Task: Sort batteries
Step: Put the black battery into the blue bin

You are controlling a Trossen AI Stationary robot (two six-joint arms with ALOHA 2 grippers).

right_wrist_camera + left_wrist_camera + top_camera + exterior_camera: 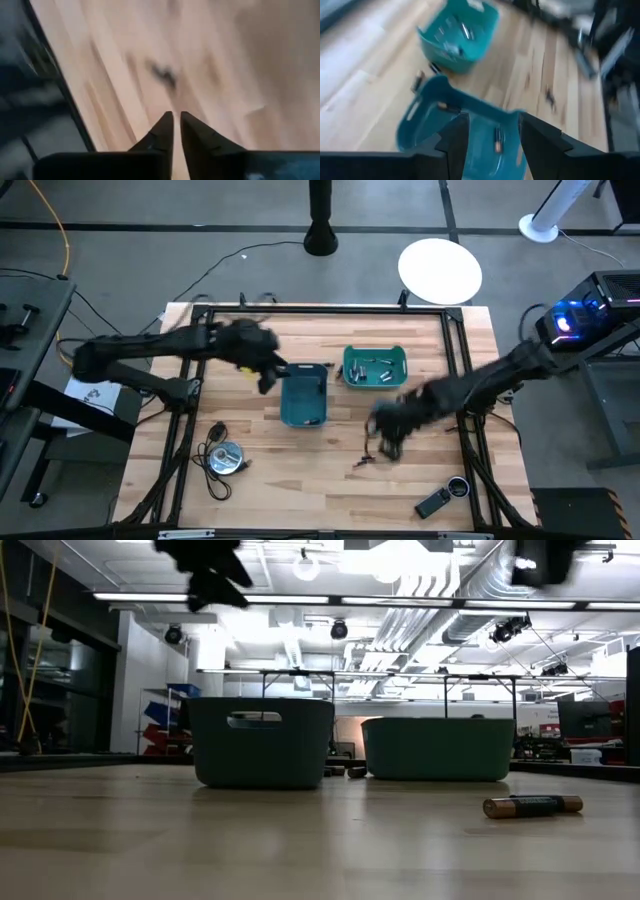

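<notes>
Two teal bins stand on the wooden table. The nearer bin holds two batteries. The farther bin holds several batteries. Loose batteries lie flat on the table, and a few lie between the bins. My left gripper is open and hovers above the nearer bin's left rim. My right gripper is shut with nothing seen between its fingers. It hangs over bare table right of the nearer bin, pointing down near a dark blurred battery.
A round silver disc with a black cable lies near the table's left front. A black remote-like device and a small dark ring lie near the right front. A black frame borders the table.
</notes>
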